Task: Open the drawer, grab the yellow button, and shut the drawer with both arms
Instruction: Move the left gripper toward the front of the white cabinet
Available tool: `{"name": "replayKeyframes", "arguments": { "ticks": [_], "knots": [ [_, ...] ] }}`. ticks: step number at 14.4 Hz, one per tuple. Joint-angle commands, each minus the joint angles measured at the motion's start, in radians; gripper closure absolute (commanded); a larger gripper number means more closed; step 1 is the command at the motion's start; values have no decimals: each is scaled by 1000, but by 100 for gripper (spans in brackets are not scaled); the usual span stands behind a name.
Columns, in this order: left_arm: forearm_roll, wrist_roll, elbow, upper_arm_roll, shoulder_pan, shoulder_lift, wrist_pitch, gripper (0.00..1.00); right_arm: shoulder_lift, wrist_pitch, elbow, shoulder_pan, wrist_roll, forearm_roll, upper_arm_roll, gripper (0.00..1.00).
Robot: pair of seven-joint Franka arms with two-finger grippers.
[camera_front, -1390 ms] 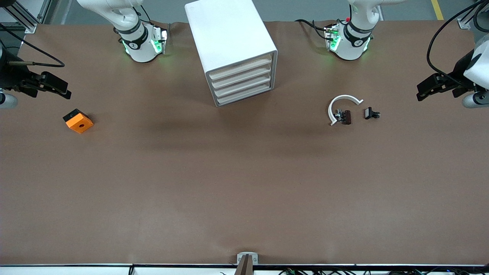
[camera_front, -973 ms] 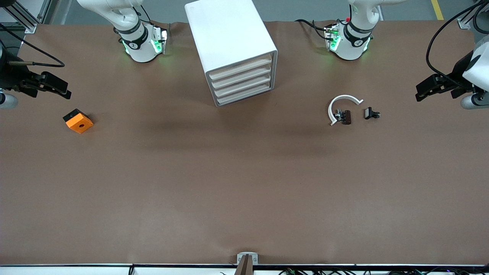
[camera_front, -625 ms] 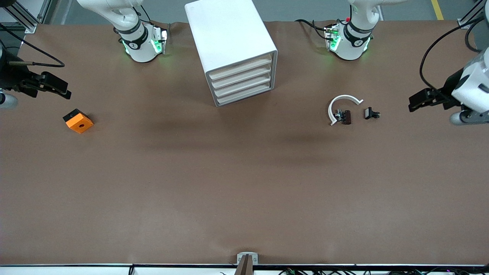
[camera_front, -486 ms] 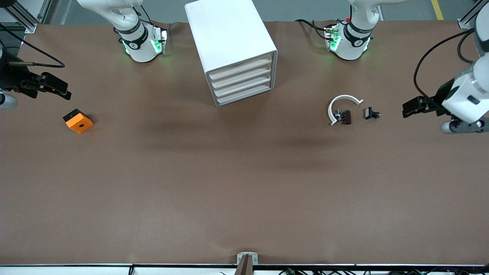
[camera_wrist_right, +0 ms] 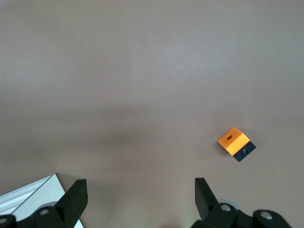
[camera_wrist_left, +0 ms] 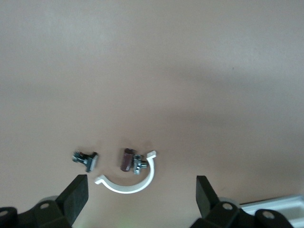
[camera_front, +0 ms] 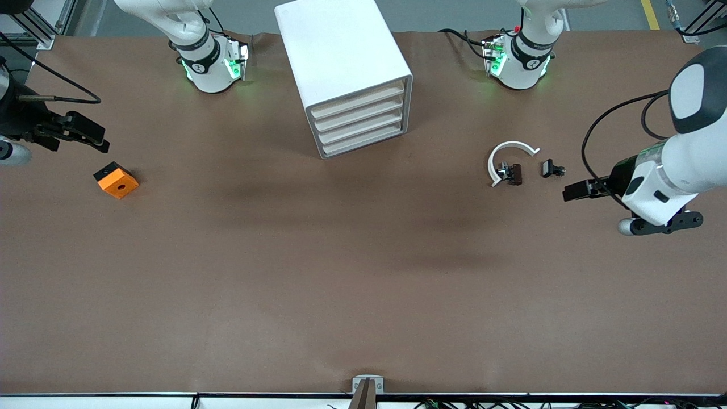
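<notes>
At the right arm's end of the table the right gripper (camera_front: pixel 91 136) hangs with its fingers spread wide and nothing between them, high over the table and off to one side of the orange cube (camera_front: pixel 116 180). That arm waits.

Next along, the cabinet (camera_front: pixel 341 62) stands between the two bases, its four drawers (camera_front: pixel 359 118) all shut, their beige fronts facing the front camera and angled a little toward the left arm's end. Where the button lies I cannot tell.

Then come the white band (camera_front: pixel 508 153) and the black clips (camera_front: pixel 552 168), loose on the table.

Last, the left gripper (camera_front: pixel 573 191) is over the table beside the clips, fingers (camera_wrist_left: pixel 76 195) fully apart and empty. It points toward the cabinet's side of the table, and the drawer fronts run crosswise to that reach, so this arm looks the better placed to catch a front edge and pull.
</notes>
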Motion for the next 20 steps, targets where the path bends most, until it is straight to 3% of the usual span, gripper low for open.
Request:
{"name": "replayKeyframes", "arguments": {
  "ticks": [1,6,10,13,15,20],
  "knots": [
    [-6,-276,29,-13,-88,34,-3,0,6,6,15,11,-2,-14,1,0],
    [-50,-774,43,-14,-241,167,-3,0,12,6,15,27,-2,-12,1,0],
    [-67,-1138,113,-14,-325,279,0,0,19,7,15,44,55,-12,1,0],
    [-90,-1328,126,-16,-361,347,17,0,20,7,15,45,56,-10,1,0],
    [-180,-1488,124,-14,-362,381,17,0,22,15,15,45,56,-7,1,0],
    [-260,-1614,106,-14,-387,411,-6,0,22,21,15,48,58,-1,3,0]
  ]
}}
